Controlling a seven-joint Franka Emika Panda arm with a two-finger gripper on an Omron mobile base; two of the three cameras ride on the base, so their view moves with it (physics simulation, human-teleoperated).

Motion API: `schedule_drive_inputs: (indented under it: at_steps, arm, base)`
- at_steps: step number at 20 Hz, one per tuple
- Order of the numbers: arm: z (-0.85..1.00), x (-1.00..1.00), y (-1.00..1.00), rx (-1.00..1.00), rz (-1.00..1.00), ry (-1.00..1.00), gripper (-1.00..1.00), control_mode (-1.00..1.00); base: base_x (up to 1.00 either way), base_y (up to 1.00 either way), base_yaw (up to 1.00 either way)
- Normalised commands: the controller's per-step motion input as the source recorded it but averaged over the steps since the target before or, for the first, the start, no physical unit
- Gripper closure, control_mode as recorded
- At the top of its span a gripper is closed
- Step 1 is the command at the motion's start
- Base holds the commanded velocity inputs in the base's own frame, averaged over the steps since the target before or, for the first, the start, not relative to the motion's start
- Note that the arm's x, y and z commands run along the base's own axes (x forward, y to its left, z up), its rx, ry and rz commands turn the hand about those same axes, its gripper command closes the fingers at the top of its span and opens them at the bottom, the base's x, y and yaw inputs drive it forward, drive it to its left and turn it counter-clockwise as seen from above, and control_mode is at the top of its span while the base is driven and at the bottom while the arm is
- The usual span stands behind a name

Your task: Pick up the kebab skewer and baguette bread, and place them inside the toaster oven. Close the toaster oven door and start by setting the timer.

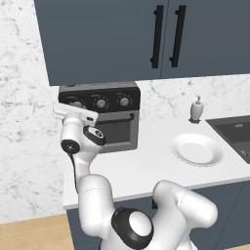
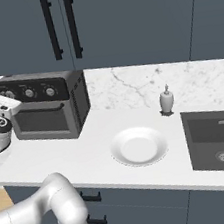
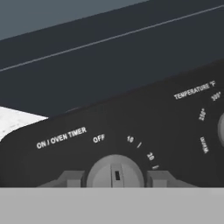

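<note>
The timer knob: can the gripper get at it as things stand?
Probably yes. In the hand view the timer knob sits right between the two fingertips, the jaws standing to either side of it, with nothing in between. The oven door is shut and out of the way.

The toaster oven's black control panel is displaying "ON / OVEN TIMER", "OFF", "10" and "20" around the timer knob, plus "TEMPERATURE °F" and "WARM" further right.

Arm raised, elbow bent, wrist level and reaching forward; gripper fingertips set either side of the timer knob, not yet clamped on it.
</note>
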Motion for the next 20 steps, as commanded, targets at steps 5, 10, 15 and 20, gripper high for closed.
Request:
schedule_drive_inputs:
  at_steps: [5, 10, 15, 20]
  arm:
    - [0.0, 0.07, 0.0, 0.22, 0.0, 0.01, 1.0, -1.0]
    - [0.0, 0.14, 0.0, 0.23, 0.0, 0.0, 1.0, -1.0]
    - [0.0, 0.19, 0.0, 0.24, 0.0, 0.0, 1.0, -1.0]
    - [0.0, 0.08, 0.0, 0.23, 0.0, 0.0, 1.0, -1.0]
  base:
    - [0.0, 0.0, 0.0]
    - [0.0, 0.0, 0.0]
    - [0.0, 0.0, 0.0]
    - [0.0, 0.0, 0.0]
